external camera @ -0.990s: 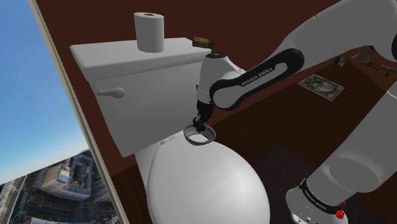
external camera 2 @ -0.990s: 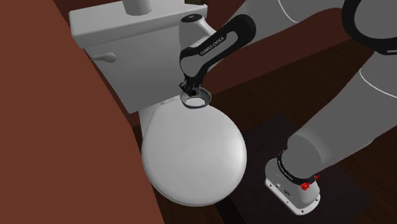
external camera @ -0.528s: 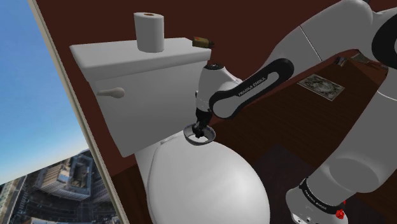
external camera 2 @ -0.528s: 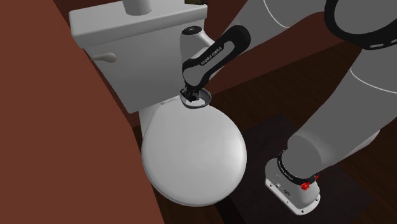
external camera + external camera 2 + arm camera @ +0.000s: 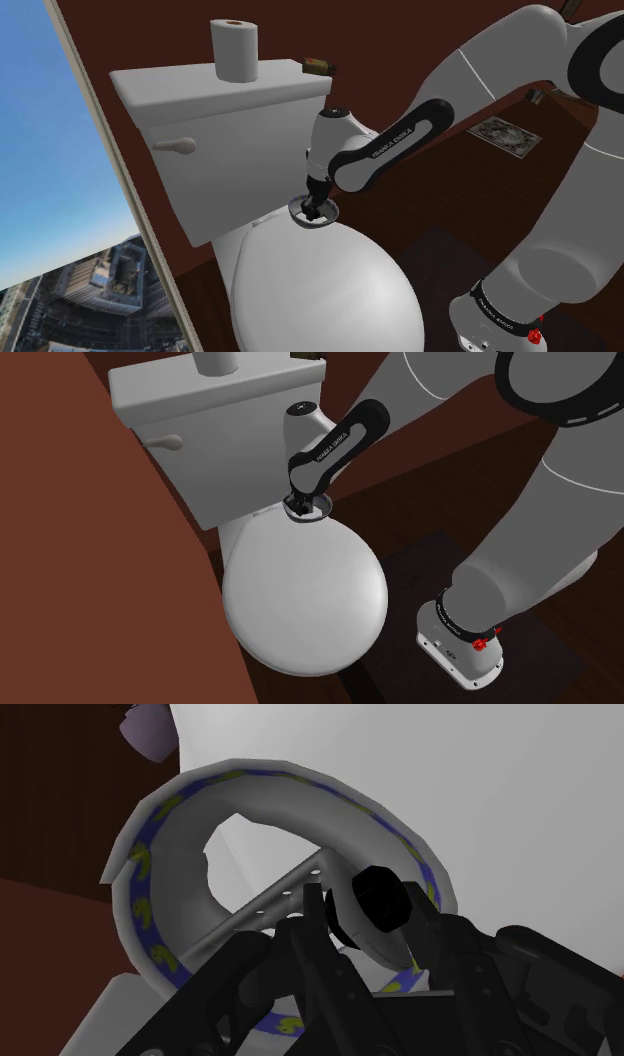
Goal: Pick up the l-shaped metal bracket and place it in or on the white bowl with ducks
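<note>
A white bowl (image 5: 150, 834) with a blue band and yellow ducks sits at the back of the closed toilet lid (image 5: 320, 290), just in front of the tank. From above, my gripper (image 5: 318, 207) reaches down into the bowl (image 5: 297, 210). In the wrist view a grey L-shaped bracket (image 5: 270, 904) with a row of holes lies slanted inside the bowl. One of its legs is clasped between the fingers of my gripper (image 5: 365, 932), shut on it. In the second exterior view the gripper (image 5: 303, 504) stands inside the bowl's rim (image 5: 322, 509).
The toilet tank (image 5: 220, 110) rises right behind the bowl, with a flush handle (image 5: 175, 145). A paper roll (image 5: 235, 48) and a small brown object (image 5: 316, 66) stand on top of it. A brown wall (image 5: 80, 552) flanks the toilet. The robot stand (image 5: 500, 315) is on the dark floor.
The gripper has come down from just above the bowl into it, carrying the bracket. The forearm has swung lower. The bowl has not moved.
</note>
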Robot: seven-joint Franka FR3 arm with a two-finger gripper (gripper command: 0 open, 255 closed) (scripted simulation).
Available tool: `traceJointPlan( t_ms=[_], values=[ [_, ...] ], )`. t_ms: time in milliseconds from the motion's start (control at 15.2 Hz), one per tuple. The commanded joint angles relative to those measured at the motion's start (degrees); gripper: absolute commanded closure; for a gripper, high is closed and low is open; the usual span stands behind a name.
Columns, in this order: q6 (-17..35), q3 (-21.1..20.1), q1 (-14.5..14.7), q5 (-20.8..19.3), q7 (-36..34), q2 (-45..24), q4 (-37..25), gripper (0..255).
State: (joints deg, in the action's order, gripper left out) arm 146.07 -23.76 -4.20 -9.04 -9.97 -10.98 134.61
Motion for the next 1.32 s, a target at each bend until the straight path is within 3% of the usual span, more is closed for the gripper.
traceJointPlan(
  t_ms=[0, 66, 132, 462, 726, 1254],
  values=[
    [0.0, 0.0, 0.0, 0.0, 0.0, 0.0, 0.0, 255],
    [0.0, 0.0, 0.0, 0.0, 0.0, 0.0, 0.0, 255],
    [0.0, 0.0, 0.0, 0.0, 0.0, 0.0, 0.0, 0],
    [0.0, 0.0, 0.0, 0.0, 0.0, 0.0, 0.0, 0],
    [-6.7, -1.5, -1.0, 5.1, 3.6, 6.5, -0.9, 0],
    [-6.7, -1.5, -1.0, 5.1, 3.6, 6.5, -0.9, 0]
  ],
)
